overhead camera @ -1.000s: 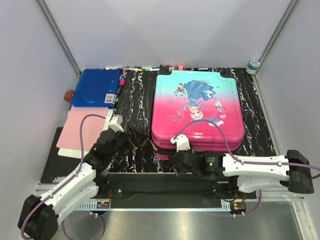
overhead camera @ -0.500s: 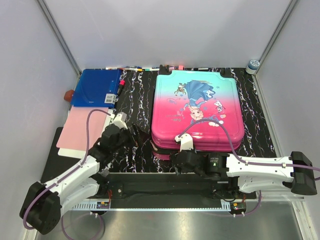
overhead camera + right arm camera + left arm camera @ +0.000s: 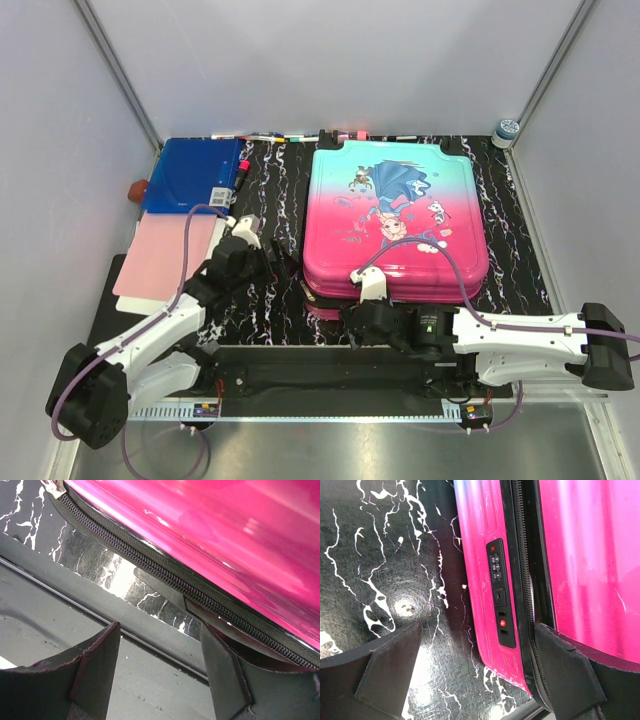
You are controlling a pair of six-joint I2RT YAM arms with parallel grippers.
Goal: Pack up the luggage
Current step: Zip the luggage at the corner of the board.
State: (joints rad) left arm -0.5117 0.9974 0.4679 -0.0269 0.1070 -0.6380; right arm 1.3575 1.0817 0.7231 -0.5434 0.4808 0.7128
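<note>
The luggage [image 3: 395, 215] lies flat and zipped shut on the black marbled mat [image 3: 270, 190], right of centre, with its printed pink-to-teal shell facing up and its black trim visible along the near edge. The left gripper [image 3: 278, 266] hangs low over the mat just beside the luggage's left side. Its fingers [image 3: 395, 667] are spread wide with nothing between them, and they frame the lock [image 3: 498, 592] set into the pink side wall next to the zipper. The right gripper [image 3: 350, 318] sits at the luggage's near left corner, low against the front edge. Its fingers [image 3: 97, 655] are parted and hold nothing. One is over the grey rail and the other is just under the zipper [image 3: 150, 565] line, close to a dark tab; whether it touches cannot be told. A blue folder [image 3: 190, 175] rests at the far left of the mat, well apart from the luggage, with a pink sheet [image 3: 165, 255] just in front of it and a red-tipped marker [image 3: 241, 175] along its right edge. More markers [image 3: 265, 137] line the mat's far edge. A small round tin [image 3: 507, 130] stands in the far right corner.
</note>
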